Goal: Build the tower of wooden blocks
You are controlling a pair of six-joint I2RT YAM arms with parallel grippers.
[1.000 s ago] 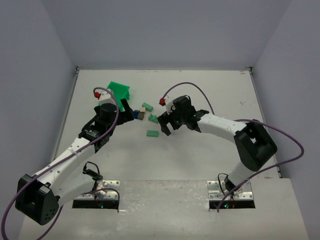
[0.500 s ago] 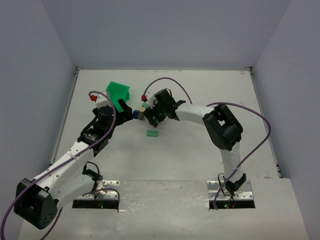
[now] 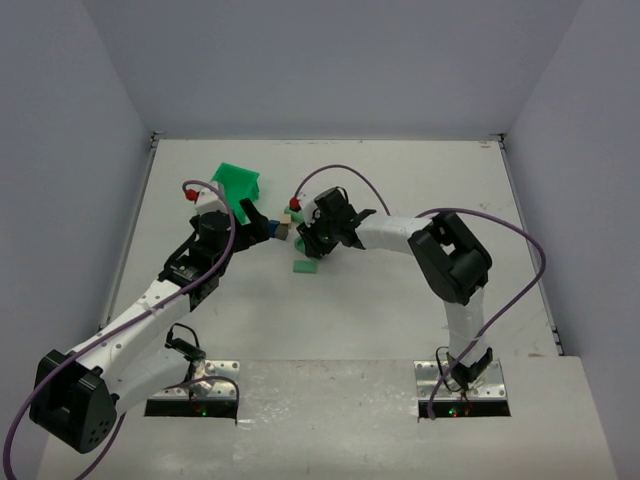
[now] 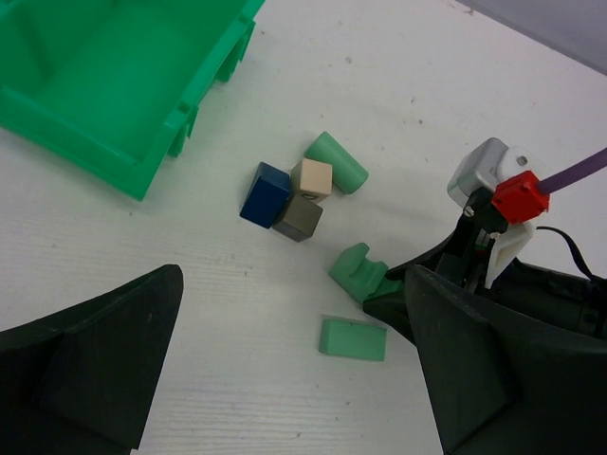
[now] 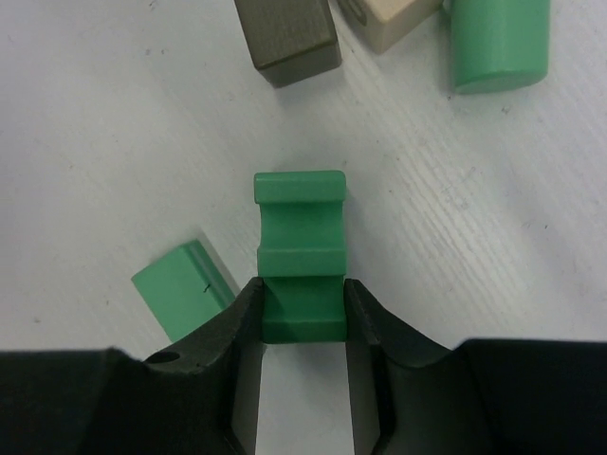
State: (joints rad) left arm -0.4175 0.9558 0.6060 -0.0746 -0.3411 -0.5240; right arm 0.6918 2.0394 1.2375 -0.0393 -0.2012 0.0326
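Since the wood block tower is not yet built, its pieces lie loose on the table right of the bin. The blue block, beige block and grey block sit touching. The right end effector pinches a notched green block by its near end, likely to lift it. The left end effector hovers spread. The notched block is still on the table.

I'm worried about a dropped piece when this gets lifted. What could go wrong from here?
1. The right gripper pinches only the near end of the notched green block. Most of it sticks out past the fingers, so it may pivot or slip when raised.
2. The flat green block lies close beside one finger and might get nudged.
3. The open left gripper hangs over the same cluster, so the arms could clash.
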